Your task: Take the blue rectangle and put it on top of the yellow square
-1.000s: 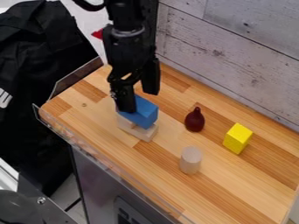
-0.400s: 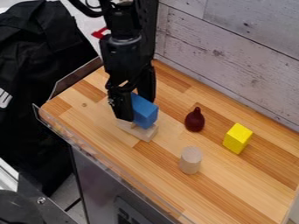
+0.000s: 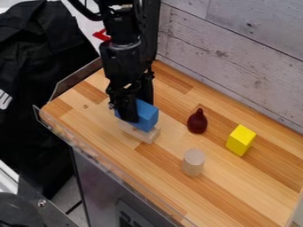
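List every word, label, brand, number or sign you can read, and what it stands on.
White mark on the black cloth: cut off, unreadable.
Pale print on the grey front panel: cut off, too small to read.
Blue block, yellow block: no print visible.

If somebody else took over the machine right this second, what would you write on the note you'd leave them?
End effector: down at the blue block; I cannot tell whether it has a firm grip.
Blue block: at the pale wooden block, its lower side close over it.
Yellow block: on the wooden counter, toward the picture's right, its top free.
Nearby: a dark red pear-shaped thing and a pale cylinder.
Done: the arm is at the blue block.
Left: secure it, lift it, carry it over, set it on the yellow block and let go.
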Motion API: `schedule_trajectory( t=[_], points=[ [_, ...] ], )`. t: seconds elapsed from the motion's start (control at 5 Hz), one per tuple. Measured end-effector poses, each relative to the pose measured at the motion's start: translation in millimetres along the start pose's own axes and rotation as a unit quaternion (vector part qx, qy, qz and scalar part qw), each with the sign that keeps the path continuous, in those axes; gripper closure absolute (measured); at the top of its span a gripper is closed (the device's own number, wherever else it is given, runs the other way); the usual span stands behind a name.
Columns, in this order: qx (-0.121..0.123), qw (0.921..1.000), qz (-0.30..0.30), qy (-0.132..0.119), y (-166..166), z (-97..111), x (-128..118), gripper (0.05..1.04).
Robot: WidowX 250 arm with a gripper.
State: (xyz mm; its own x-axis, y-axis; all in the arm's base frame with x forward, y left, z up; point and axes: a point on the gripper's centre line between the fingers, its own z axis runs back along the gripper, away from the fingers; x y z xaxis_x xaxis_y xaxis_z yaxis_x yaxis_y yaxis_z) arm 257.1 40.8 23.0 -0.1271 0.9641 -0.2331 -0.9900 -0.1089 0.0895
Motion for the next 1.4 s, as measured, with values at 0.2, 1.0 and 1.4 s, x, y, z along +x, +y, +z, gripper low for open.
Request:
schedule_trajectory(
  t=[0.2,1.0,1.4],
  points=[
    [-0.001,1.0,-0.002,0.0,-1.5,1.1,-0.1,0.517],
    [-0.022,0.9935,-0.108,-0.025,-49.0,26.9,-113.2,0.517],
    [0.006,0.9954,-0.093,0.018,-52.4,-12.9,-128.8,0.518]
  ],
)
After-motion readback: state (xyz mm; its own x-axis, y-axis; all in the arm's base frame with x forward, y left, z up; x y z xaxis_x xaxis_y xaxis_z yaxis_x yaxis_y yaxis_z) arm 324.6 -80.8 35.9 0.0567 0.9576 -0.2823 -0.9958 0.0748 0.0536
